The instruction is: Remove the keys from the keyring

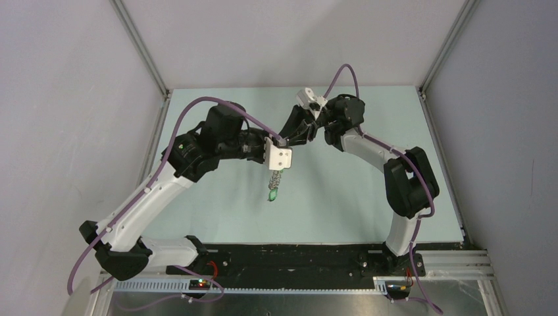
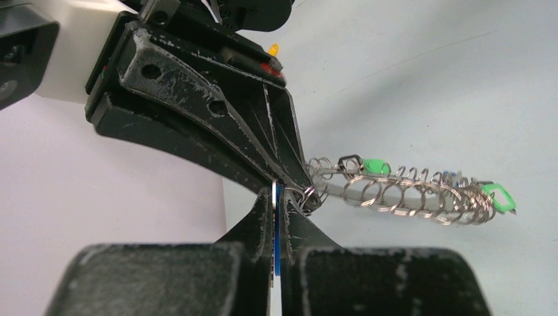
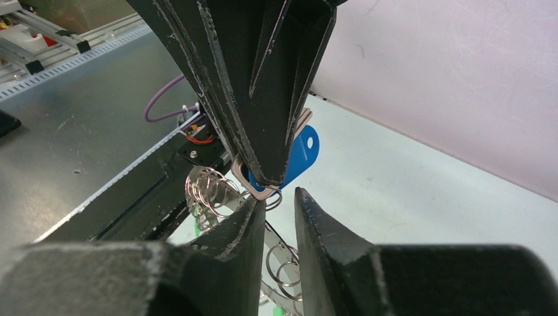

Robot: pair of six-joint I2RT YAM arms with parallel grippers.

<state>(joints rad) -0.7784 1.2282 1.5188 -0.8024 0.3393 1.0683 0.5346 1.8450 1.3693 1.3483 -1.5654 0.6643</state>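
Your left pincer (image 2: 278,197) is clamped flat on the blue-headed key (image 3: 301,153). The blade sits edge-on between the pads and runs along the fingers. Your right pincer (image 3: 281,201) meets it tip to tip from the opposite side. Its fingers stand slightly apart and I see nothing gripped between them.

The coming move turns on the small split loop (image 3: 263,193) that joins the blue key to the keyring (image 2: 401,194). It sits right at the left pincer's tip, against the inner edge of the right pincer's left-hand finger and not centred in the gap. I cannot tell whether it touches. The right arm is the free one and the nearer to work that loop.

From the junction the keyring's long axis leads away from both tips. It hangs down toward the tabletop (image 1: 342,197) in the overhead view and trails off to the right of the left pincer in its wrist view. Two green-headed keys (image 2: 375,166) (image 2: 500,197) ride on it, one near the junction and one at the far end.

Both tips are held up over the middle of the tabletop with the walls well apart, so you have room below and to either side. The tight spot is between the two pincers themselves. I judge you would need to shift the right one sideways a touch before closing on the loop.
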